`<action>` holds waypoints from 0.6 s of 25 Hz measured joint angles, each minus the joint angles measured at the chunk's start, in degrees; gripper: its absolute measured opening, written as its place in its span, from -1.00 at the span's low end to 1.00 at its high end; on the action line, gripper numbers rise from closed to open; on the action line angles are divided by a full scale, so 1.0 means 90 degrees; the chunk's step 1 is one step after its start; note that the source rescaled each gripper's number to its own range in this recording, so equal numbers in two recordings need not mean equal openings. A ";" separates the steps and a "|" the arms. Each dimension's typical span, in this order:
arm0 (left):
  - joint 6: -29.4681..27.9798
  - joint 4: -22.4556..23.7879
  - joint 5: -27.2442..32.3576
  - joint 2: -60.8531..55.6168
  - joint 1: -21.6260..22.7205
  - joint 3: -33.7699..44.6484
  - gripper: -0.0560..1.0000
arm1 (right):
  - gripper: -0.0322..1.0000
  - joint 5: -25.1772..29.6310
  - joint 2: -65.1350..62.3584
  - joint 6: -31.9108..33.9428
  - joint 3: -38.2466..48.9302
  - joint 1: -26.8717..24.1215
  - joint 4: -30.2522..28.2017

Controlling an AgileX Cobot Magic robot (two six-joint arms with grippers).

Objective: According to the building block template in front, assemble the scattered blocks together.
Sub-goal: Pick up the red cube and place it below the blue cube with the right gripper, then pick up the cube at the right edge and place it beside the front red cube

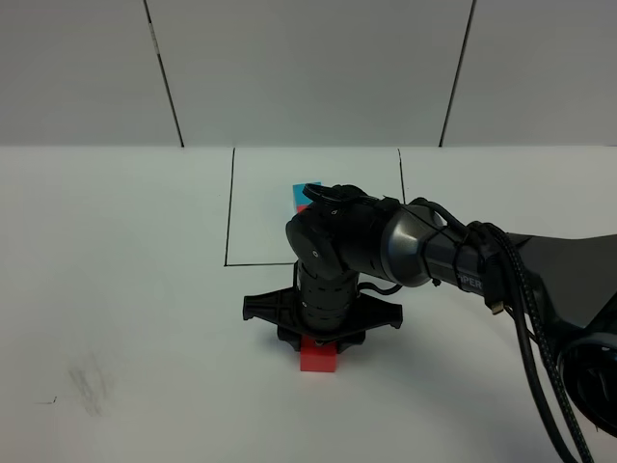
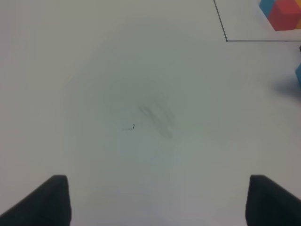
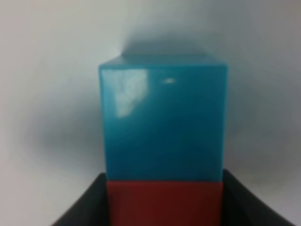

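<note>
The right pincer [image 1: 318, 343] gripped the red cube [image 1: 318, 359], six o'clock from the template [image 1: 307, 193], joining it to the blue cube [image 3: 162, 127]; a clean release seemed next.

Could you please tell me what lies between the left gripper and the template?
The left wrist view shows only bare table with a faint smudge, then the black frame line, between the left gripper and the template.
</note>
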 joint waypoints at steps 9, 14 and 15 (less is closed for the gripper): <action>0.0000 0.0000 0.0000 0.0000 0.0000 0.0000 0.61 | 0.30 0.0432 0.0106 -0.0476 -0.0199 0.0000 0.0060; 0.0000 0.0000 0.0000 0.0000 0.0000 0.0000 0.61 | 0.94 0.1256 0.0112 -0.0824 -0.0901 0.0000 0.0060; 0.0000 0.0000 0.0000 0.0000 0.0000 0.0000 0.61 | 0.97 0.1476 0.0112 -0.0890 -0.1090 0.0000 0.0060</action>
